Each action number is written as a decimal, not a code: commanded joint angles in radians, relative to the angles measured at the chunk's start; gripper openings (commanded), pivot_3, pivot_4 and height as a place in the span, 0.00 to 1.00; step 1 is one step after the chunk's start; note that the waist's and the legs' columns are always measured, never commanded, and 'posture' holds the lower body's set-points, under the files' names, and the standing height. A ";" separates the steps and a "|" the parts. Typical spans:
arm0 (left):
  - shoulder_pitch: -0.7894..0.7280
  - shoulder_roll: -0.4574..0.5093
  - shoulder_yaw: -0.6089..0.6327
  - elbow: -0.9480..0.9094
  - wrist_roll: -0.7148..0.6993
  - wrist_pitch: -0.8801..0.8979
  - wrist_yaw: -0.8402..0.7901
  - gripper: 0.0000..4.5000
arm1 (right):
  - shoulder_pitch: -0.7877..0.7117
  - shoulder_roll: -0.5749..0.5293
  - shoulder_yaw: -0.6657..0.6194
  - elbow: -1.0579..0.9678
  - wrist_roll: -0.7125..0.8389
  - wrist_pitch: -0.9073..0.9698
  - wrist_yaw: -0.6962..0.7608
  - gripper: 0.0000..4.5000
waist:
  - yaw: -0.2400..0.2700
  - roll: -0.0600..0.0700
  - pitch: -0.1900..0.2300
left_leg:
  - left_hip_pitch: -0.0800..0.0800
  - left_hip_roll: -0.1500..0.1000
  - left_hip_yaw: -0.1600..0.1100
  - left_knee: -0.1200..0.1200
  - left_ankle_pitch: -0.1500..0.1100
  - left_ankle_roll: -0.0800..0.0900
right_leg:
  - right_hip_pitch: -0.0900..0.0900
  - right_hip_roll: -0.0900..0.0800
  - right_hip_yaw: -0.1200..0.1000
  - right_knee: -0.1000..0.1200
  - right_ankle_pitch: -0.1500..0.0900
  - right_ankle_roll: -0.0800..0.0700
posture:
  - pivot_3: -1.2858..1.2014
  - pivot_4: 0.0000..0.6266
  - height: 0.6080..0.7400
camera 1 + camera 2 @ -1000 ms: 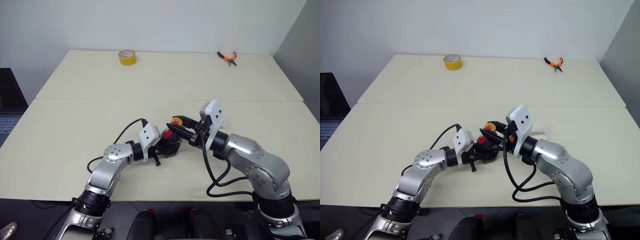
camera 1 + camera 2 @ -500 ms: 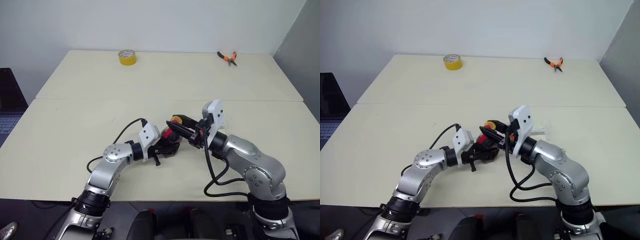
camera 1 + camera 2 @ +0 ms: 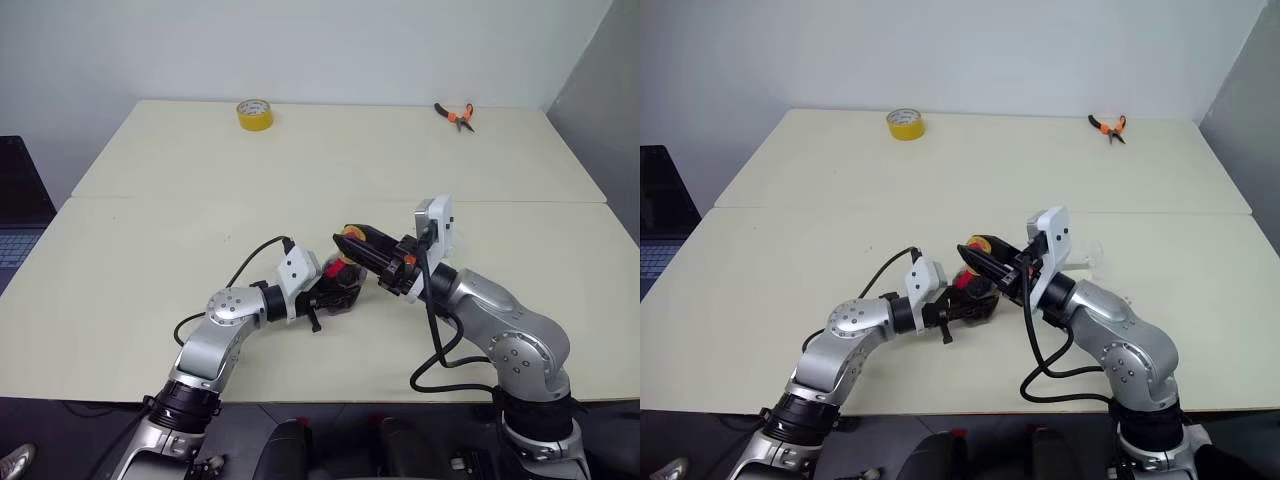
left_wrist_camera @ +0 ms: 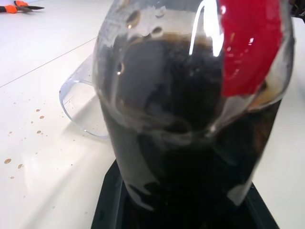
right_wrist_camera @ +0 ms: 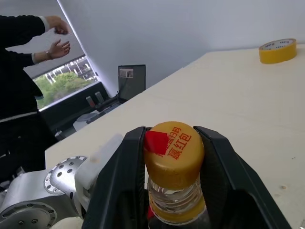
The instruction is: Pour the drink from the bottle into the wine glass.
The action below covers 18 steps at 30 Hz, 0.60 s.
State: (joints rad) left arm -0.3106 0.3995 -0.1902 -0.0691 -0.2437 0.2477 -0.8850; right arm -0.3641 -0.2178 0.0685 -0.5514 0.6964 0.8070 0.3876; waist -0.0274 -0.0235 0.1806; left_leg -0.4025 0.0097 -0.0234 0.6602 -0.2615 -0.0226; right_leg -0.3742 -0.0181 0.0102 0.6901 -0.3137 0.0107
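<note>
The bottle [image 3: 338, 285] stands near the middle of the table, its clear round body full of the dark brown drink [image 4: 190, 143] and a red label [image 4: 250, 43] at the neck. My left gripper [image 3: 330, 292] is shut on the bottle's body from the left. My right gripper [image 3: 352, 240] comes in from the right and is shut on the yellow cap [image 5: 174, 150], which sits on the clear neck. The wine glass [image 3: 1097, 256] lies on its side just behind my right wrist; part of its clear bowl [image 4: 78, 105] shows past the bottle.
A yellow tape roll [image 3: 254, 113] and orange pliers [image 3: 455, 114] lie at the table's far edge. A dark laptop [image 3: 15, 200] sits off the table's left. Small brown drops [image 4: 28, 124] spot the tabletop. A person [image 5: 24, 71] stands to the left of the table.
My right wrist has rolled while gripping the cap, its white housing swinging to the right. The left arm and the bottle have stayed put.
</note>
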 commanded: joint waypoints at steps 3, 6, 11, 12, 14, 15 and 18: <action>-0.005 -0.003 0.006 -0.038 -0.003 -0.022 0.008 0.19 | -0.010 -0.040 0.025 -0.066 -0.036 -0.060 0.024 0.28 | 0.000 0.000 0.000 | 0.000 0.000 0.000 0.000 0.000 0.000 | 0.000 0.000 0.000 0.000 0.000 0.000 | 0.52 0.24 1.00; -0.002 -0.001 0.009 -0.041 -0.005 -0.021 0.007 0.19 | -0.007 -0.060 0.013 -0.082 -0.026 -0.063 0.028 0.28 | 0.000 0.000 0.000 | 0.000 0.000 0.000 0.000 0.000 0.000 | 0.000 0.000 0.000 0.000 0.000 0.000 | 0.52 0.24 1.00; 0.004 0.001 0.013 -0.047 -0.005 -0.021 0.011 0.19 | 0.001 -0.086 -0.033 -0.108 0.008 -0.056 0.030 0.28 | 0.000 0.000 0.000 | 0.000 0.000 0.000 0.000 0.000 0.000 | 0.000 0.000 0.000 0.000 0.000 0.000 | 0.52 0.24 1.00; 0.004 0.001 0.013 -0.047 -0.006 -0.021 0.011 0.19 | 0.002 -0.088 -0.043 -0.110 0.019 -0.054 0.029 0.28 | 0.000 0.000 0.000 | 0.000 0.000 0.000 0.000 0.000 0.000 | 0.000 0.000 0.000 0.000 0.000 0.000 | 0.52 0.24 1.00; 0.004 0.001 0.013 -0.047 -0.006 -0.022 0.011 0.19 | 0.003 -0.094 -0.054 -0.114 0.038 -0.048 0.029 0.28 | 0.000 0.000 0.000 | 0.000 0.000 0.000 0.000 0.000 0.000 | 0.000 0.000 0.000 0.000 0.000 0.000 | 0.52 0.24 1.00; 0.004 0.000 0.014 -0.047 -0.006 -0.023 0.012 0.19 | 0.004 -0.095 -0.057 -0.116 0.047 -0.044 0.030 0.28 | 0.000 0.000 0.000 | 0.000 0.000 0.000 0.000 0.000 0.000 | 0.000 0.000 0.000 0.000 0.000 0.000 | 0.52 0.24 1.00; -0.001 -0.002 0.014 -0.044 -0.007 -0.024 0.012 0.19 | 0.006 -0.100 -0.061 -0.120 0.069 -0.037 0.030 0.28 | 0.000 0.000 0.000 | 0.000 0.000 0.000 0.000 0.000 0.000 | 0.000 0.000 0.000 0.000 0.000 0.000 | 0.52 0.24 1.00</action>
State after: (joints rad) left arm -0.3040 0.3990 -0.1902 -0.0692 -0.2418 0.2482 -0.8759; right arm -0.3600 -0.3121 0.0233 -0.6249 0.7327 0.7741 0.4123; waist -0.0272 -0.0235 0.1806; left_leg -0.4024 0.0099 -0.0234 0.6601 -0.2615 -0.0225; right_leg -0.3741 -0.0181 0.0102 0.6902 -0.3137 0.0107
